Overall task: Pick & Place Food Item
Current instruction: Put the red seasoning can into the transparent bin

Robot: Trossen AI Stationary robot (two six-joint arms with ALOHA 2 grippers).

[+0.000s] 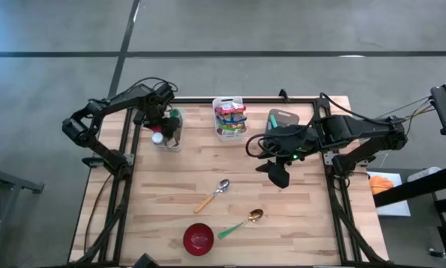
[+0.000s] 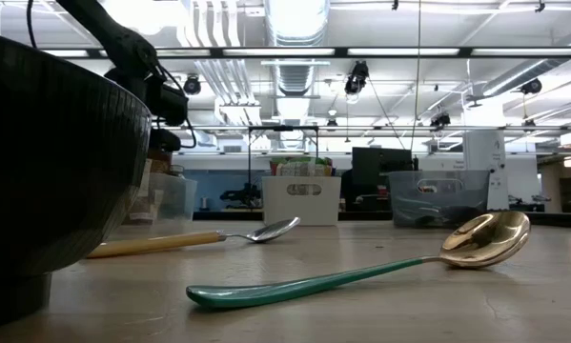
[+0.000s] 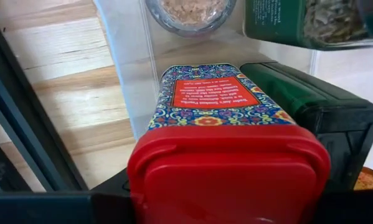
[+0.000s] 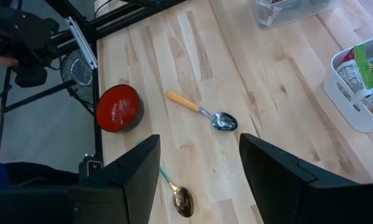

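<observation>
Currently, left pincer (image 1: 165, 119): pinching red-lidded tin (image 3: 226, 137) inside clear bin (image 1: 167, 138).
Right pincer (image 4: 198, 165): spread, above table (image 1: 170, 193) beside white basket (image 1: 229, 119).
Red bowl (image 1: 198, 238): well apart from basket.

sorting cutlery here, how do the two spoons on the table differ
The wooden-handled spoon has a silver bowl and a tan handle; the green-handled spoon has a gold bowl and a teal handle. The wooden-handled spoon lies nearer the table's middle; the green-handled spoon lies beside the red bowl. Both lie flat, aslant alike, bowls pointing away from the red bowl.
</observation>
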